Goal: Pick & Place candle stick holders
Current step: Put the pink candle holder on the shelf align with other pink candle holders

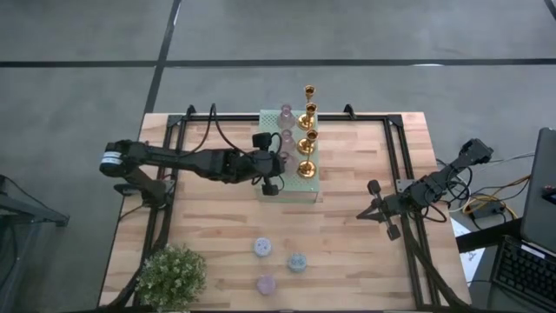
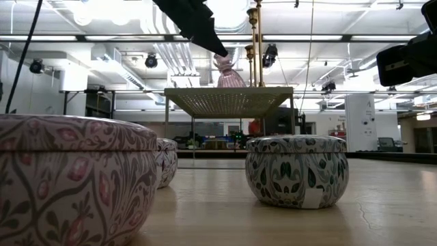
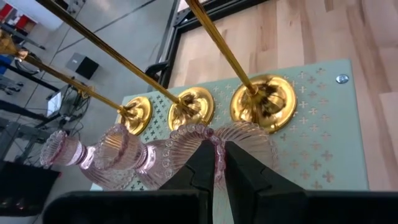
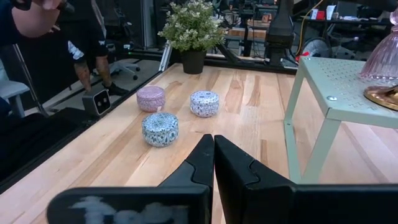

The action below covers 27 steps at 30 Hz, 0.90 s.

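Observation:
A pale green perforated stand (image 1: 291, 187) holds a row of gold candle stick holders (image 1: 306, 143) and a row of pink glass ones (image 1: 284, 115). My left gripper (image 1: 278, 165) reaches over it from the table's left and is shut on the nearest pink glass holder (image 3: 242, 134), also seen in the low view (image 2: 230, 75). Three squat patterned round holders (image 1: 263, 248) (image 1: 297, 262) (image 1: 266, 283) sit on the table near the front edge. My right gripper (image 1: 361, 214) waits shut at the table's right, touching nothing. My left gripper pinches the pink glass holder's beaded upper rim (image 3: 214, 138) between its two fingers, one on either side of the rim. The fingers slant down from the table's left. The holder stands upright with its flared base (image 2: 232, 83) at the stand's top; whether it rests there I cannot tell.
A leafy potted plant (image 1: 171, 276) stands at the near left corner. Tall gold stems (image 3: 124, 59) rise close beside the held holder. Black frame rails (image 1: 169, 174) run along both table sides. A person (image 4: 37, 18) shows beyond the table in the right wrist view.

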### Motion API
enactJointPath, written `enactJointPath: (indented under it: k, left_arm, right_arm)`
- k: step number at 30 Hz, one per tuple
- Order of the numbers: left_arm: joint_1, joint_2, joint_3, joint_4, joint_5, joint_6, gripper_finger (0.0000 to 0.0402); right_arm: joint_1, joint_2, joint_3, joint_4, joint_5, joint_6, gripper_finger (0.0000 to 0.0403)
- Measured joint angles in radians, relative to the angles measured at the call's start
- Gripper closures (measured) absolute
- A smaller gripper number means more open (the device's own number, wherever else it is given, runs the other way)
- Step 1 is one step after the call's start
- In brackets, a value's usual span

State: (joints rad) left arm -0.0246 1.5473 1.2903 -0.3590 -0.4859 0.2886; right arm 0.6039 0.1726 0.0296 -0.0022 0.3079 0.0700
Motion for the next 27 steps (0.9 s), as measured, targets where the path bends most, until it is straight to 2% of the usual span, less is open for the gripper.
enactJointPath:
  k: [8, 20, 27]
  left_arm:
    - [0.0, 0.001, 0.0, -0.006, 0.005, 0.002, 0.0375]
    - [-0.002, 0.004, 0.087, -0.14, 0.032, 0.045, 0.0372]
    - [-0.001, 0.006, 0.092, -0.146, 0.032, 0.038, 0.0371]
  right_arm:
    - [0.0, 0.0, 0.0, 0.0, 0.0, 0.0, 0.0394]
    - [0.0, 0.0, 0.0, 0.0, 0.0, 0.0, 0.0394]
    - [0.0, 0.0, 0.0, 0.0, 0.0, 0.0, 0.0394]
